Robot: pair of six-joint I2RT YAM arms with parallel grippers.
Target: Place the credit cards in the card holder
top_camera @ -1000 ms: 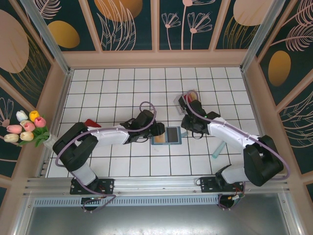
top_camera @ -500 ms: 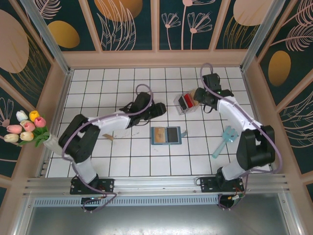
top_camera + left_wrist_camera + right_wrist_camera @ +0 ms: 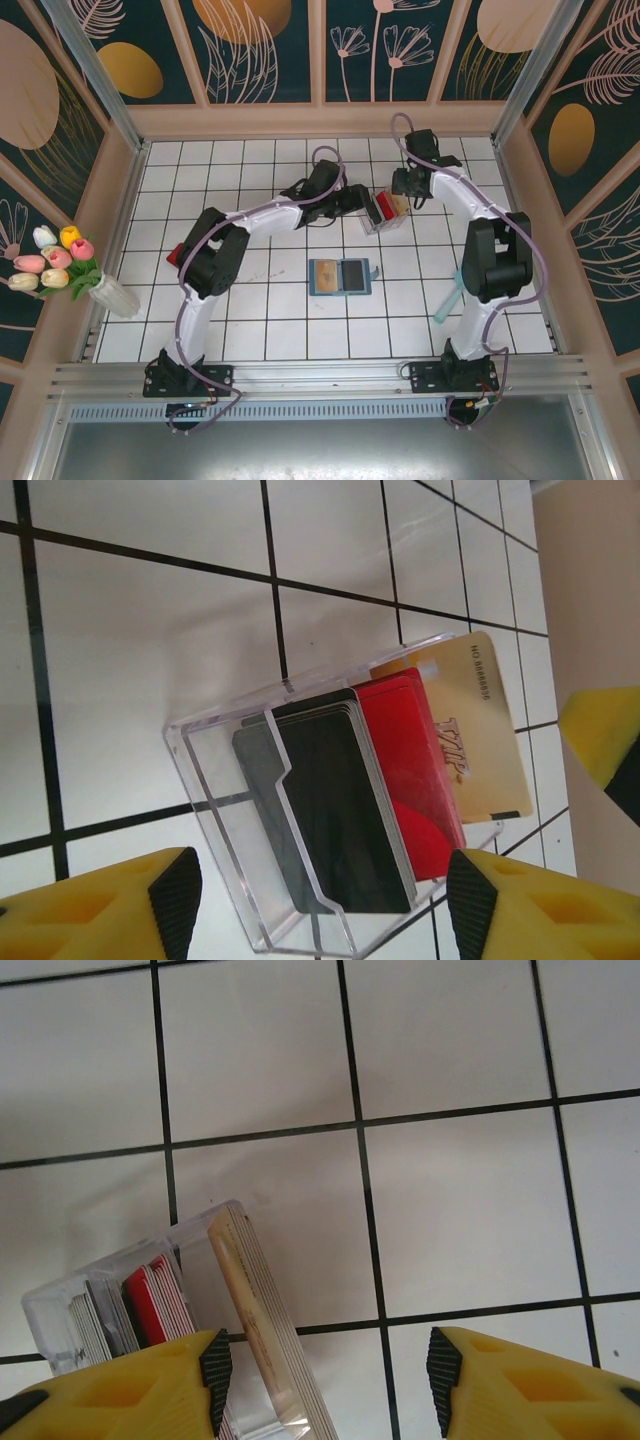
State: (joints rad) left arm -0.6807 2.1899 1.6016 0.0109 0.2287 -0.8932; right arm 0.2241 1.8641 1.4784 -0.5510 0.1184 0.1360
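Clear plastic is forming a small rack [image 3: 215, 780], which is standing on the white tiled table [image 3: 250, 330] at about 1 o'clock from the holder [image 3: 340, 276], well apart from it. The cards [image 3: 385, 207] are all sitting on edge in that rack. In the left wrist view the black card [image 3: 330, 810] is standing in front, the red card [image 3: 415, 760] is leaning behind it, and the tan card [image 3: 485, 730] is resting at the back. The teal holder is lying flat and unfolded near the table's middle, its two panels side by side. The left gripper [image 3: 320, 895] is hovering at the rack's 9 o'clock in the top view. Its jaws are standing wide apart and holding nothing, with the rack lying between the yellow fingers [image 3: 100, 910]. The right gripper [image 3: 327, 1365] is hanging at the rack's 1 o'clock, its jaws likewise spread and gripping nothing. In its own camera the tan card's edge is running just beside the 9 o'clock pad [image 3: 215, 1365]. A teal tool [image 3: 447, 303] is lying at the holder's 4 o'clock, partly behind the right arm. A vase of tulips [image 3: 55, 265] is standing at the table's 9 o'clock edge.
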